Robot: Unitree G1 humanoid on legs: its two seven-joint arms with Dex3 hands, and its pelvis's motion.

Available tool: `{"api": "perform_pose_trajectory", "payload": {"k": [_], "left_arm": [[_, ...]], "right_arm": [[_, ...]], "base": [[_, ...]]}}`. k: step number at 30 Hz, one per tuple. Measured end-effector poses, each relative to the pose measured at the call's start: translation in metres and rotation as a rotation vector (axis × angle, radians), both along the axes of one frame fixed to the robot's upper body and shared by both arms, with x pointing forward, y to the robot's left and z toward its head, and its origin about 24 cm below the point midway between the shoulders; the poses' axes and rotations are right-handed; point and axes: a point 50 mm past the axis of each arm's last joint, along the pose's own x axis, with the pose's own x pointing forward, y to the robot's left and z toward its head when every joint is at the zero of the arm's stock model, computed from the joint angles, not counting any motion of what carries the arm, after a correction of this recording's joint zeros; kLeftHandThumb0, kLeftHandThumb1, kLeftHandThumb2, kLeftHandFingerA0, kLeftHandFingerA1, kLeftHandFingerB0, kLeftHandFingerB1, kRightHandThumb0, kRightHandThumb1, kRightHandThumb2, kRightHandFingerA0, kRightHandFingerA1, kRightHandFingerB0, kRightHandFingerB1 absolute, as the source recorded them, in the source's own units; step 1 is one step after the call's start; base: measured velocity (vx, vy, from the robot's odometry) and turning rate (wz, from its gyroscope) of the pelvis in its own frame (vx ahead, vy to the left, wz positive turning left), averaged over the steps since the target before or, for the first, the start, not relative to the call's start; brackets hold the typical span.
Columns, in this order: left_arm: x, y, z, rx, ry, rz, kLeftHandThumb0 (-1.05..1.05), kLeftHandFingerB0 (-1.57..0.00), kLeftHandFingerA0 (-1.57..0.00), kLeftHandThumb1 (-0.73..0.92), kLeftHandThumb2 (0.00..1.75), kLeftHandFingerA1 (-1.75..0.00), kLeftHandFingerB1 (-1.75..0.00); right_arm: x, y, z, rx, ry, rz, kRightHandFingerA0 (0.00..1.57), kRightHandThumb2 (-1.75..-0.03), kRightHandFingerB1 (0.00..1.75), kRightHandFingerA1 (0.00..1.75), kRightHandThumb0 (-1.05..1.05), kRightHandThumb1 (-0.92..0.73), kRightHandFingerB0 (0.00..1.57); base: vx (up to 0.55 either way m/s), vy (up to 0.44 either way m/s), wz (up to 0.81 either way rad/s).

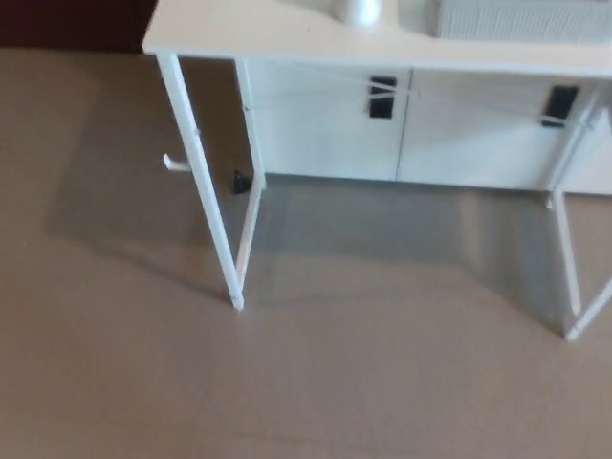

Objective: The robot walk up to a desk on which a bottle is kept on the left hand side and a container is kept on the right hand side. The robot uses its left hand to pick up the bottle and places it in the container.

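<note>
Neither robot hand appears in the head view, so the state of the fingers cannot be told. Nearest the camera lies bare brown floor (316, 382). Beyond it, white desk legs (206, 191) stand at 10 o'clock and at 3 o'clock. Behind them is a white cabinet (325, 124) with dark handles. Farthest, at 12 o'clock, the desk top (249, 29) carries the base of the bottle (358, 10); the ribbed white container (521, 19) sits at 1 o'clock, apart from it.
</note>
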Motion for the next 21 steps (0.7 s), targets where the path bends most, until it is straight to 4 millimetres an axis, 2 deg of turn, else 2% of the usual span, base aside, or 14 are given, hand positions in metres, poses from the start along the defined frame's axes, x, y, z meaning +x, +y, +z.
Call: {"api": "perform_pose_trajectory", "payload": {"k": [3, 11, 12, 14, 15, 16, 17, 18, 21], "left_arm": [[-0.009, 0.0, -0.001, 0.01, 0.017, -0.004, -0.07, -0.12, -0.35, 0.33, 0.82, -0.57, -0.47], [-0.019, 0.0, -0.004, 0.021, 0.031, 0.005, -0.05, -0.13, -0.33, 0.32, 0.81, -0.57, -0.47], [-0.018, -0.001, -0.005, 0.017, 0.028, 0.005, -0.05, -0.13, -0.34, 0.32, 0.81, -0.57, -0.47], [-0.016, 0.002, -0.002, 0.029, 0.018, 0.002, -0.06, -0.13, -0.34, 0.32, 0.81, -0.57, -0.47], [-0.016, 0.002, -0.002, 0.03, 0.016, 0.001, -0.06, -0.12, -0.33, 0.32, 0.81, -0.57, -0.47], [-0.016, 0.002, -0.002, 0.033, 0.014, 0.0, -0.06, -0.13, -0.32, 0.32, 0.81, -0.56, -0.47], [-0.016, 0.002, -0.002, 0.033, 0.014, 0.0, -0.07, -0.13, -0.34, 0.31, 0.8, -0.57, -0.47], [-0.018, 0.003, -0.002, 0.034, 0.018, 0.001, -0.13, -0.12, -0.35, 0.31, 0.81, -0.58, -0.47], [-0.021, 0.003, -0.002, 0.036, 0.023, 0.004, -0.1, -0.12, -0.34, 0.33, 0.81, -0.57, -0.47]], "right_arm": [[-0.005, 0.0, -0.002, 0.006, 0.013, -0.008, 0.29, -0.52, 0.38, 0.41, -0.47, -0.39, 0.28], [-0.02, 0.002, -0.008, 0.027, 0.05, -0.019, 0.27, -0.52, 0.38, 0.4, -0.48, -0.41, 0.24], [-0.02, 0.002, -0.008, 0.029, 0.052, -0.018, 0.13, -0.83, 0.55, 0.55, -0.28, -0.2, 0.12], [-0.016, 0.004, -0.008, 0.037, 0.04, -0.012, 0.11, -0.82, 0.54, 0.54, -0.29, -0.19, 0.11], [-0.013, 0.004, -0.007, 0.035, 0.031, -0.008, 0.22, -0.68, 0.45, 0.47, -0.55, -0.33, 0.19], [-0.014, 0.004, -0.008, 0.036, 0.032, -0.006, 0.21, -0.68, 0.45, 0.47, -0.54, -0.34, 0.19], [-0.014, 0.004, -0.008, 0.036, 0.032, -0.006, 0.25, -0.53, 0.37, 0.39, -0.51, -0.43, 0.23], [-0.014, 0.005, -0.008, 0.033, 0.033, 0.0, 0.1, -0.87, 0.54, 0.54, -0.3, -0.27, 0.1], [-0.015, 0.006, -0.009, 0.032, 0.038, 0.006, 0.08, -0.86, 0.53, 0.53, -0.3, -0.25, 0.08]], "base": [[0.3, -0.184, -0.11], [0.24, -0.053, -0.11], [0.29, 0.029, 0.03], [0.29, 0.01, -0.08], [0.27, -0.018, 0.14], [0.22, -0.004, 0.04], [0.2, -0.029, 0.12], [0.17, -0.056, 0.16], [0.13, -0.169, 0.11]]}}
